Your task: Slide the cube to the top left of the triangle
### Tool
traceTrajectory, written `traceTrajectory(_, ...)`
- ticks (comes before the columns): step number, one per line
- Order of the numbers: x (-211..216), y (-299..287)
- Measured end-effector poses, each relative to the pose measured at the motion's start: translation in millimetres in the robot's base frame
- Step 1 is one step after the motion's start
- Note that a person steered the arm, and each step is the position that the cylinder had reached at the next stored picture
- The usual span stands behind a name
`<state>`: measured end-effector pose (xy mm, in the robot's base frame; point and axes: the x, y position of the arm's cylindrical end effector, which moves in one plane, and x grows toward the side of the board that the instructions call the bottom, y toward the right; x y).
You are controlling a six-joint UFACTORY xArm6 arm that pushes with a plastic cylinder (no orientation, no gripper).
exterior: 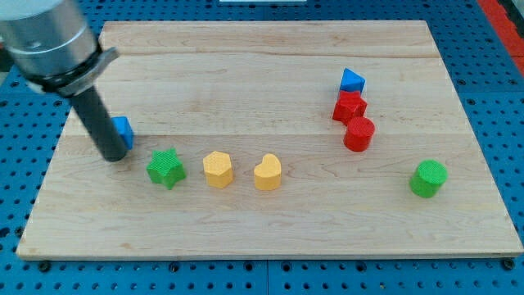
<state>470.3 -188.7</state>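
At the view's far left my arm comes down from the top corner as a grey cylinder ending in a dark rod, and my tip (114, 156) rests on the table (270, 238) near its left edge. I carry no hand at all, only this rod, so there is nothing to open or close. Touching the rod on its right side is the blue cube (124, 131), partly hidden behind it, so only its right part shows; my tip sits just below and to the left of that cube. A little further right and slightly lower lies the green star (166, 169), near my tip but apart from it. Next along the same loose row comes the yellow hexagon-like block (218, 170), and just beside it to the right the yellow heart-shaped block (268, 172), the two close but not touching. Well apart, toward the view's upper right, stands a tight column of three: the blue triangle (352, 80) on top, the red star-like block (349, 106) right under it and touching, and the red cylinder (359, 133) below that, also touching. The blue cube is thus far to the left of the triangle and lower than it. Furthest right, lower down, the green cylinder (428, 178) stands alone.
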Motion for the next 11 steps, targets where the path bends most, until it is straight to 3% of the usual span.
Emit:
traceTrajectory(1, -35.0, -13.6)
traceTrajectory(2, -35.4, -64.5)
traceTrajectory(3, -40.8, -74.5)
traceTrajectory(5, -85.4, 66.7)
traceTrajectory(7, -68.1, -31.2)
traceTrajectory(8, -96.6, -12.0)
traceTrajectory(9, -126.6, 58.7)
traceTrajectory(11, -142.6, 173.0)
